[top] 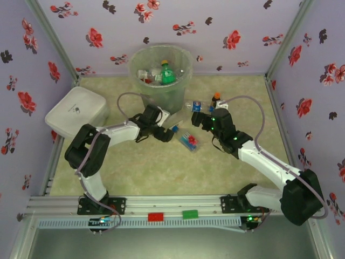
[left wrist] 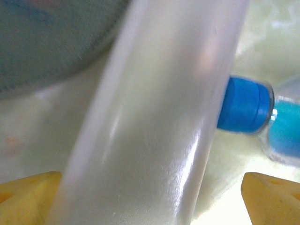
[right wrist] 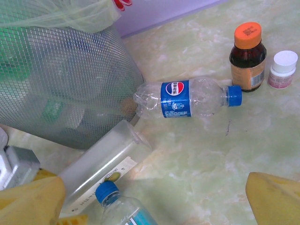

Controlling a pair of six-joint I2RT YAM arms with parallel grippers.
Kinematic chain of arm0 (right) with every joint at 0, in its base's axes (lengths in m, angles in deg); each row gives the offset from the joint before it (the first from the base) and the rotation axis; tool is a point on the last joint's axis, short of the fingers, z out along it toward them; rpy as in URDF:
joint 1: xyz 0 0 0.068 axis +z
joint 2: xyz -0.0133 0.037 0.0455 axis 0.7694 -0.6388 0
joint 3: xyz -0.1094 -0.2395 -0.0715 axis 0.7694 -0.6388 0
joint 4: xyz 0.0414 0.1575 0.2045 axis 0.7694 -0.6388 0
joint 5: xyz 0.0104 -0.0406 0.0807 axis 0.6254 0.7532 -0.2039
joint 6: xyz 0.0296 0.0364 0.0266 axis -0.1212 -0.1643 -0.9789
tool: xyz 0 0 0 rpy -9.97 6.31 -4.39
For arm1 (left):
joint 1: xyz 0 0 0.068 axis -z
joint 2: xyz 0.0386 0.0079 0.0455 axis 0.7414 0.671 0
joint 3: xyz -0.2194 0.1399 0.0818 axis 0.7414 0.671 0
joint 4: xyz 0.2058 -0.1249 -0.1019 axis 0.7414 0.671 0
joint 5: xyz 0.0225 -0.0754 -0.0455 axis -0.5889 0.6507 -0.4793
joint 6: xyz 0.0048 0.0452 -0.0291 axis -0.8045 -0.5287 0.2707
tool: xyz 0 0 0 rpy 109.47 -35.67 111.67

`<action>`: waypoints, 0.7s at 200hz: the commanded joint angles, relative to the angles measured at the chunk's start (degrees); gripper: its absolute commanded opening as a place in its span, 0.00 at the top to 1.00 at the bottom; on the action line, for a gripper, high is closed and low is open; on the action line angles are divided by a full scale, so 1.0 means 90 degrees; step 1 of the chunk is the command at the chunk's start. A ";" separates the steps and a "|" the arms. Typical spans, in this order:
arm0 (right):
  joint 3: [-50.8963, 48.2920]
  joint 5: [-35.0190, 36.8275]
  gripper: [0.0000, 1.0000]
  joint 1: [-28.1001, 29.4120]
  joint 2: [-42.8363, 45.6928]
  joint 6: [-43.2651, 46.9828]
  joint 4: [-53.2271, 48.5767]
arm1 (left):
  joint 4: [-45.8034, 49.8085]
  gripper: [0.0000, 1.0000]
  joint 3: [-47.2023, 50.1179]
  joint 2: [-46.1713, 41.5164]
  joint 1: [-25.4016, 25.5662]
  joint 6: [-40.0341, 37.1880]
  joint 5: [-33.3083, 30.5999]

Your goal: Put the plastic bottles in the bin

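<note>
A clear bottle point(right wrist: 187, 99) is lying on its side, and its blue label point(right wrist: 175, 99) is showing the round red, white and blue Pepsi sign. The white words under the sign are looking too small to read. The brown bottle point(right wrist: 247, 63) is wearing a pale label point(right wrist: 253, 77) with black bar lines, but its words are looking blurry. The paper strip point(right wrist: 107, 180) on the clear tube point(right wrist: 98, 161) is carrying tiny print that is too small to read

My yellow pads point(right wrist: 274, 197) look matt. The bottle point(right wrist: 206, 96) is clear, crinkled plastic with a glossy label point(right wrist: 175, 98); the bin point(right wrist: 79, 89) fine mesh under filmy liner point(right wrist: 56, 14); the table point(right wrist: 262, 140) smooth, faintly shiny.
</note>
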 commanded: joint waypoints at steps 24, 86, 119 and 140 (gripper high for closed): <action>-0.0076 0.0079 0.00 0.0016 -0.0049 -0.0083 0.0137 | 0.0025 0.07 0.0161 -0.0197 0.0106 0.0194 -0.0134; -0.0062 0.0119 0.00 0.0016 0.0119 -0.0039 -0.0030 | 0.0025 0.23 -0.0351 0.0441 0.0111 -0.0131 -0.0394; -0.0071 0.0190 0.00 0.0016 0.0218 0.0001 -0.0124 | -0.0055 0.40 -0.0361 0.0478 0.0106 -0.0300 -0.0460; -0.0134 0.0196 0.00 0.0016 0.0214 -0.0052 -0.0065 | -0.0139 0.48 -0.0212 0.0252 0.0161 -0.0301 -0.0455</action>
